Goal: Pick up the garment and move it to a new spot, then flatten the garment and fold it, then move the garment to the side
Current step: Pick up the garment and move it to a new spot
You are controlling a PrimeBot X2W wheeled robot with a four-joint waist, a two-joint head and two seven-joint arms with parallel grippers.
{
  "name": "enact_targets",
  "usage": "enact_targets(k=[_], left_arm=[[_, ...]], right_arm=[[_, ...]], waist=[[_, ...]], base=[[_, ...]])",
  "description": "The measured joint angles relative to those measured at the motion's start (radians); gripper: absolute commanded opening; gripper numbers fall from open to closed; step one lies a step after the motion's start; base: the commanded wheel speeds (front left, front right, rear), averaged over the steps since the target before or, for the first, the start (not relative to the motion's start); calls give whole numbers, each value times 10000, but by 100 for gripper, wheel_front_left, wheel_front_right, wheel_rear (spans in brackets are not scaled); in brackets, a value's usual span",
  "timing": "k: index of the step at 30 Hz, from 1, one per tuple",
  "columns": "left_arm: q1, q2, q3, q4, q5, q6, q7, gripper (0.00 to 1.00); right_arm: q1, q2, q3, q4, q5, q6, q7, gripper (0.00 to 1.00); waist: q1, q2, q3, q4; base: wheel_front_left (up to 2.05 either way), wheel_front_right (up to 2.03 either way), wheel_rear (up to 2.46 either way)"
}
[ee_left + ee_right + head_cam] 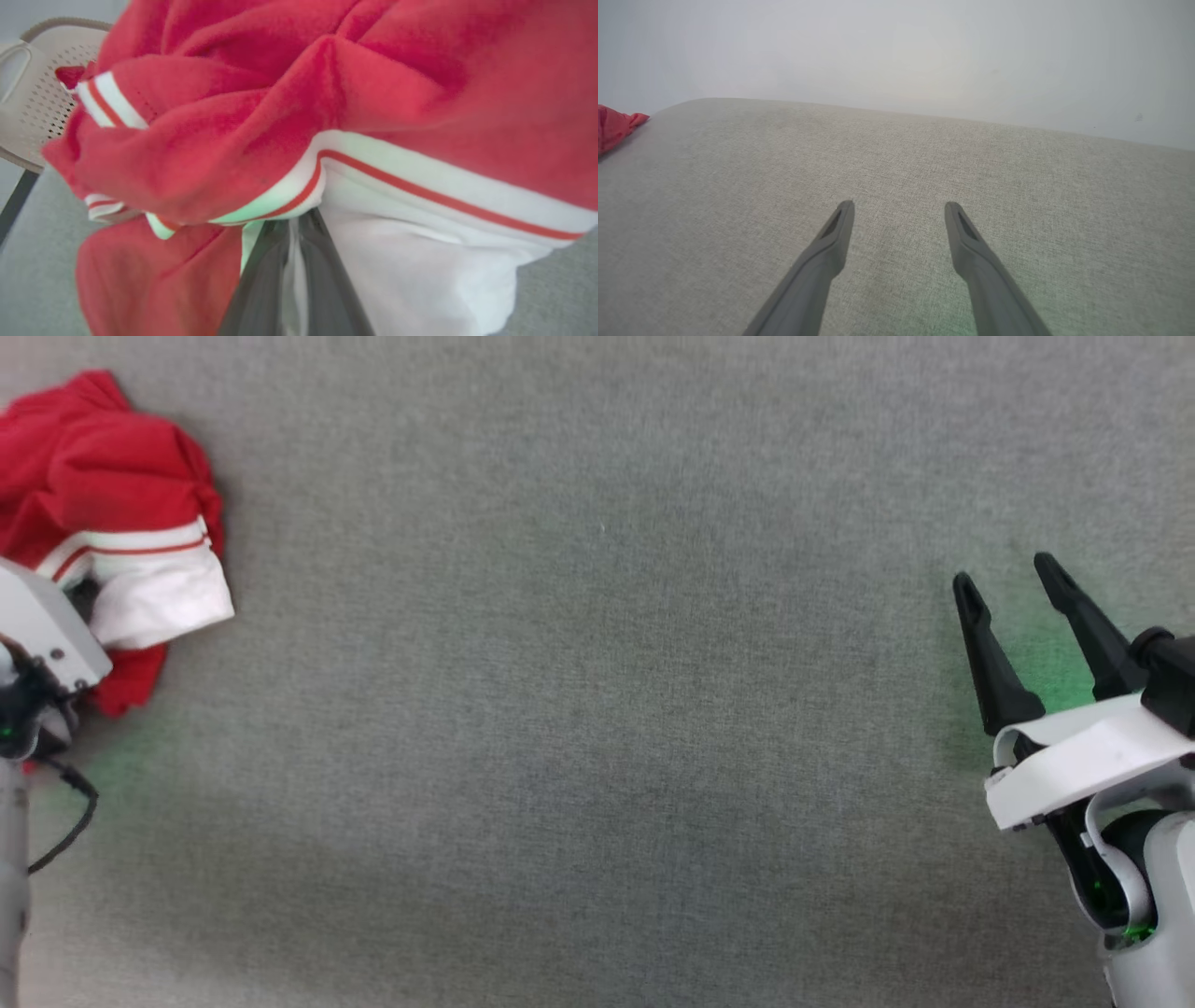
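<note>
Garment [327, 93] pinched by left pincer [293, 225]

The garment [103, 476] is a red jersey shirt, crumpled into a loose heap toward the far left of the desk [597, 709]. Most of what I see is red cloth, thrown up in deep, soft folds with no flat part anywhere. One white sleeve sits on the side of the heap nearest the desk's middle and spills down onto the grey desk top. A white band with a thin red stripe runs across it where it meets the red. More striped trim peeks out between folds deeper in the heap. My left hand [292, 224] has its two fingers pressed together on a pinch of white sleeve cloth, just under that striped band.
</note>
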Motion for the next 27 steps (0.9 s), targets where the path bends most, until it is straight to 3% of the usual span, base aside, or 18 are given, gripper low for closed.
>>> enact_targets(k=[14, 21, 27], left_arm=[[-415, 1229, -780, -1570, 142, -33, -1519, 0], [-718, 1852, -1034, -3356, 374, -2, -1361, 0], [-662, 2199, -1030, -5262, 343, 286, -527, 0]], right_arm=[[600, 453, -113, 723, 144, 0, -443, 100], [769, 658, -119, 1012, 259, 0, -631, 100], [891, 796, -148, 1118, 261, 0, -767, 100]], waist=[[0, 0, -1713, 329], [1, 0, -2629, 495], [0, 0, -3235, 537]], base=[[0, 0, 0], [0, 0, 0], [0, 0, 0]])
